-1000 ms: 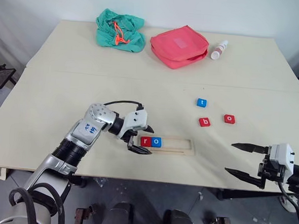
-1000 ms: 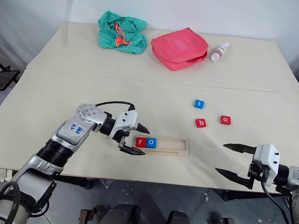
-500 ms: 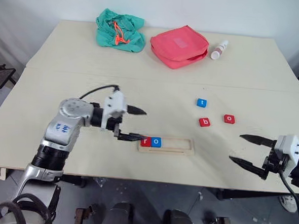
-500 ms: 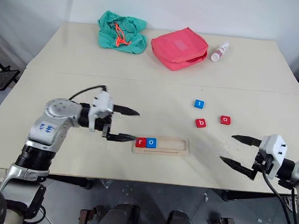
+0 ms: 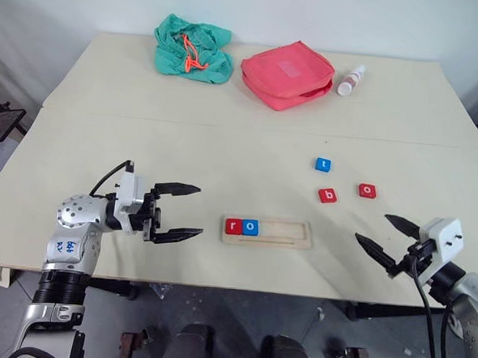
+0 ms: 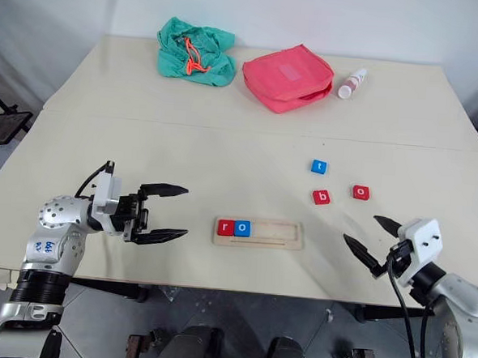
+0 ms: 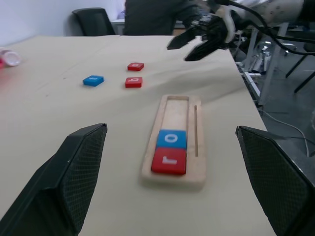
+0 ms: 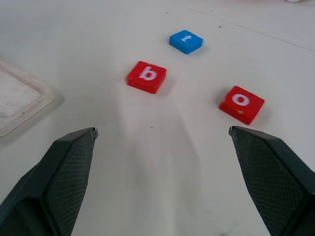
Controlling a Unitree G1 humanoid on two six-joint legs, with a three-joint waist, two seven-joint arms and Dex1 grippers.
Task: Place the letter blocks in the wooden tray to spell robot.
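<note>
Judging from how the pieces lie, two of the five letters have been set: a red square block with a white r [image 5: 234, 225] and a blue square block with a white o [image 5: 251, 226] sit side by side at the left end of the long, pale wooden tray with rounded corners [image 5: 288, 231], which rests near the front edge of the cream worktop [image 5: 102, 154]. About three block-lengths of the tray's shallow slot are seen bare, and a thin groove is cut along one side of it.

Three blocks are left loose on the worktop, well apart from the tray and to its right: a red square block marked b [image 5: 326, 195], a red square block marked o [image 5: 367, 189] and a blue square block marked t [image 5: 323, 164]. By the spelling, the b is probably wanted next. The blocks appear smooth, flat and thick-edged, with slightly rounded corners, though whether they are plastic or painted wood cannot be told.

The left end effector [image 5: 180, 212] is held to the left of the tray, its two black fingers spread apart and nothing between them. The right end effector [image 5: 381, 236] hangs near the front right of the worktop, fingers likewise wide and empty, pointed toward the loose blocks; finely cross-hatched pads [image 8: 69, 172] are seen on their inner faces.

At the far side lie a crumpled teal cloth bag with an orange cord [image 5: 192, 48], a soft pink zipped pouch [image 5: 287, 73] and a small white bottle lying on its side [image 5: 350, 79].
</note>
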